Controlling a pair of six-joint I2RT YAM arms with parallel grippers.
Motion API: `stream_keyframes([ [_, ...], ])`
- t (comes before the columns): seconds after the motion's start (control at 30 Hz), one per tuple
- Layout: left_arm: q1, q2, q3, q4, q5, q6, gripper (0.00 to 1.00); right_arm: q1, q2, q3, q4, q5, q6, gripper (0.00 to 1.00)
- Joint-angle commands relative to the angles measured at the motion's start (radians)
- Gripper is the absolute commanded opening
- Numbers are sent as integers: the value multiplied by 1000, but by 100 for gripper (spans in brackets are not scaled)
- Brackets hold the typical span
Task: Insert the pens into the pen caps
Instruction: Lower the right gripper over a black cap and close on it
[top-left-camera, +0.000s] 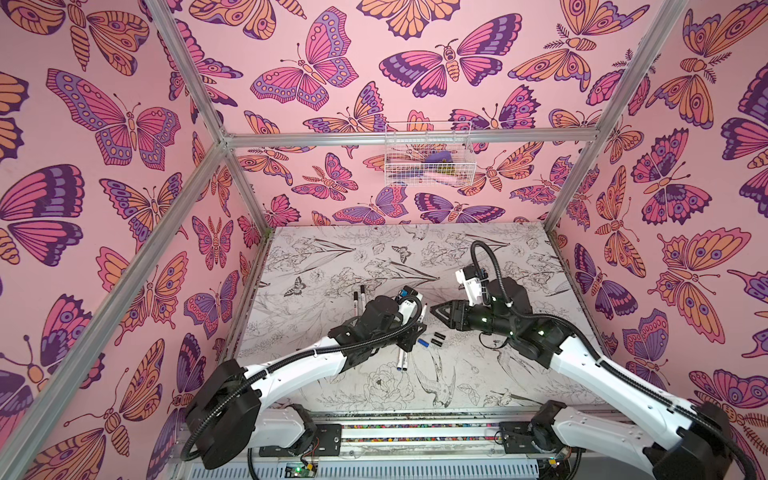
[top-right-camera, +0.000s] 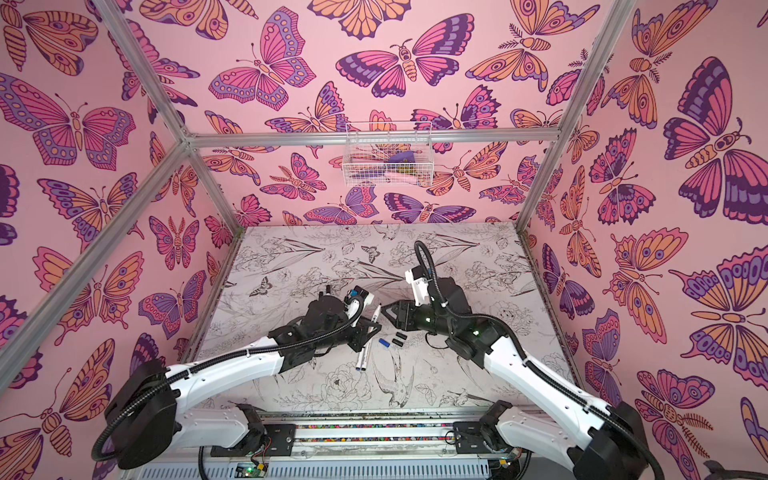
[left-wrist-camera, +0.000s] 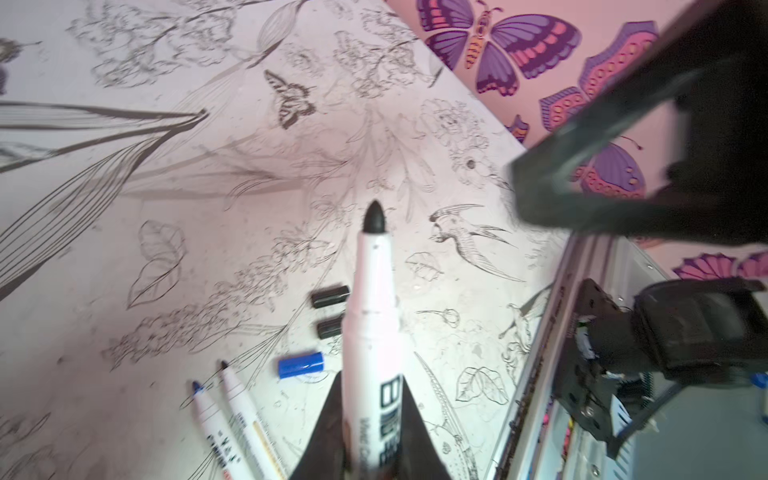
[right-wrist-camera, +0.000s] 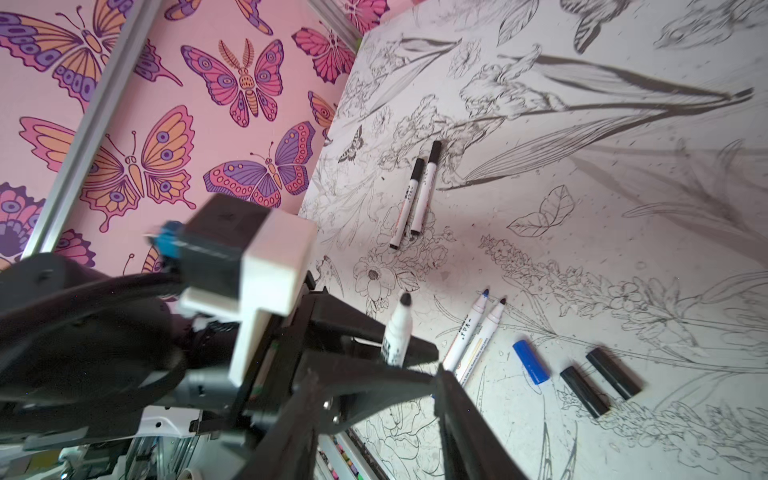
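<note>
Left gripper (left-wrist-camera: 372, 380): clamped on one uncapped black-tipped pen (left-wrist-camera: 371, 307), raised off the table (top-left-camera: 478, 386), its tip near the right gripper (top-left-camera: 437, 314) (fingers apart, nothing between them). Uncapped pair of pens (right-wrist-camera: 478, 332), one of them blue-tipped, lying side by side on the table. Blue cap (right-wrist-camera: 531, 361) and two black caps (right-wrist-camera: 584, 390) lie just beside that pair. Capped pair (right-wrist-camera: 415, 195) lies well apart, farther back.
</note>
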Motion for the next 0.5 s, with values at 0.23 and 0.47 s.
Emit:
stream_keyframes([
  [0.23,51,-58,-47,-12,-89,-87,0,19,143,-24,-222,86,-87,42],
  [0.47,55,-64,-42,-17,-84,-90,0,55,322,37,-277,94,-164,38],
])
